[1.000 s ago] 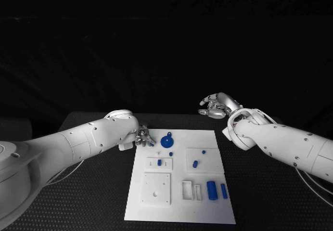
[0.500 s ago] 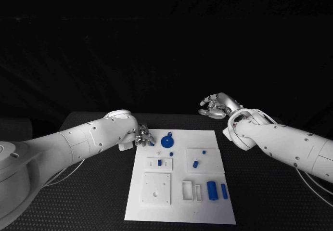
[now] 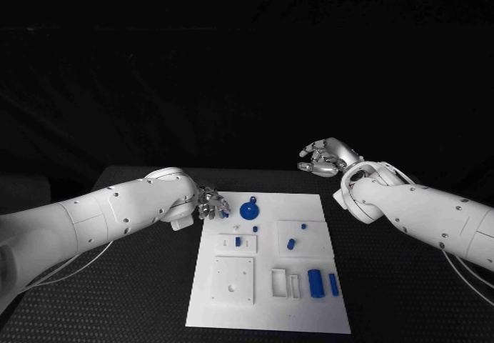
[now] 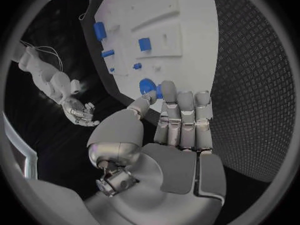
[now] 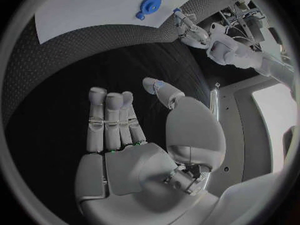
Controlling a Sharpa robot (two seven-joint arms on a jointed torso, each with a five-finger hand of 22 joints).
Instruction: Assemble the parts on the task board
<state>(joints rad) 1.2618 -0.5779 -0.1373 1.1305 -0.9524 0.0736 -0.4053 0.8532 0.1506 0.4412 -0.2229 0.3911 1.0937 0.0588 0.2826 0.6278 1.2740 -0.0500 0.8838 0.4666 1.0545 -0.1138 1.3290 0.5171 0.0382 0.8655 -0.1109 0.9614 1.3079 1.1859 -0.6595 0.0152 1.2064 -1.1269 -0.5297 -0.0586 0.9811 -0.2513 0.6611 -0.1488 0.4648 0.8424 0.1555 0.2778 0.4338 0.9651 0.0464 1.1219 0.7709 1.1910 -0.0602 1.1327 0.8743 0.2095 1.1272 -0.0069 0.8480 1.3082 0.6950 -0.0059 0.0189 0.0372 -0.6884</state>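
Note:
The white task board (image 3: 265, 311) lies in the middle of the black table. A round blue part (image 3: 248, 210) with a small tab sits near its far left corner. My left hand (image 3: 213, 204) hovers just left of that part at the board's edge. In the left wrist view its fingers (image 4: 186, 115) are straight, the thumb is apart, and it holds a small blue piece, with the round blue part (image 4: 147, 86) just past the fingertips. My right hand (image 3: 325, 158) is raised beyond the board's far right corner. In the right wrist view the right hand (image 5: 134, 140) holds nothing.
Two blue cylinders (image 3: 314, 283) (image 3: 331, 284) stand at the board's near right. Smaller blue pieces (image 3: 290, 244) (image 3: 237, 241) sit in white blocks mid-board. A white square plate (image 3: 233, 280) lies at the near left. Black table (image 3: 412, 300) surrounds the board.
My left arm has turned and risen a little, with its hand staying beside the round blue part. The right hand has stayed in place. The parts on the board have not moved.

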